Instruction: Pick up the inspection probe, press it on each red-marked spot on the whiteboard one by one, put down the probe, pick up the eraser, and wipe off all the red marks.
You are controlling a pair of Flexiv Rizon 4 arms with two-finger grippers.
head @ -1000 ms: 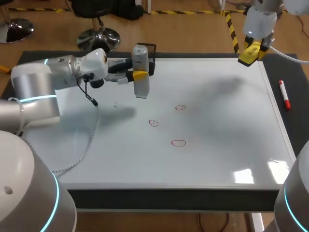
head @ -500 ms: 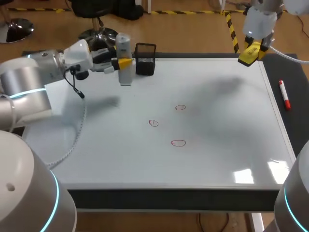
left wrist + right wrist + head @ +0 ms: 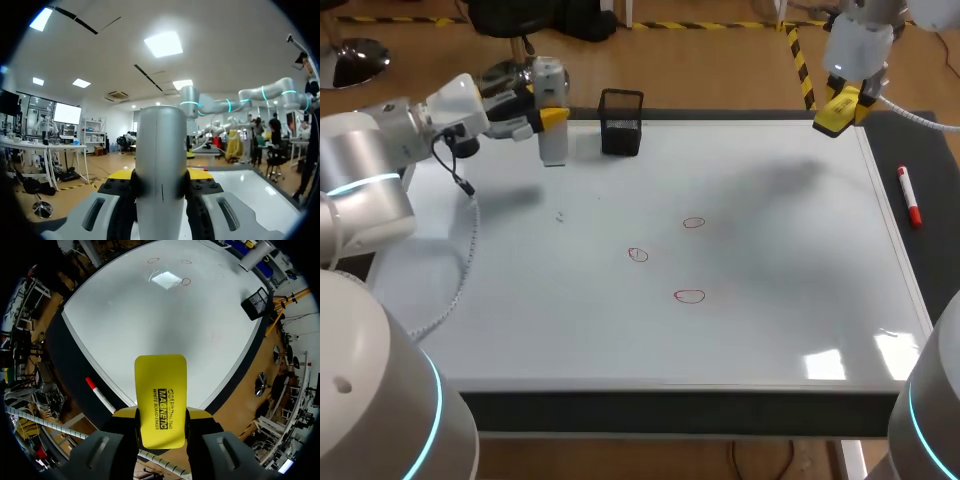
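Note:
The grey cylindrical inspection probe (image 3: 552, 100) stands upright above the whiteboard's (image 3: 770, 250) far left corner, with my left gripper (image 3: 551, 118) shut on it. In the left wrist view the probe (image 3: 161, 150) fills the gap between the fingers of the left gripper (image 3: 160, 181). Three red marks (image 3: 693, 222) (image 3: 638, 254) (image 3: 689, 295) lie near the board's middle, well right of the probe. My right gripper (image 3: 840, 108) hovers over the far right corner, shut on the yellow eraser (image 3: 161, 395). The marks (image 3: 186, 281) show far ahead of the right gripper (image 3: 161, 416).
A black mesh holder (image 3: 621, 122) stands at the board's far edge, just right of the probe. A red marker (image 3: 909, 197) lies on the dark mat beyond the board's right edge, also seen as the marker (image 3: 97, 392) beside the right gripper.
My left arm has carried the probe leftward and back, past the black holder, away from the red marks. The right arm has kept still.

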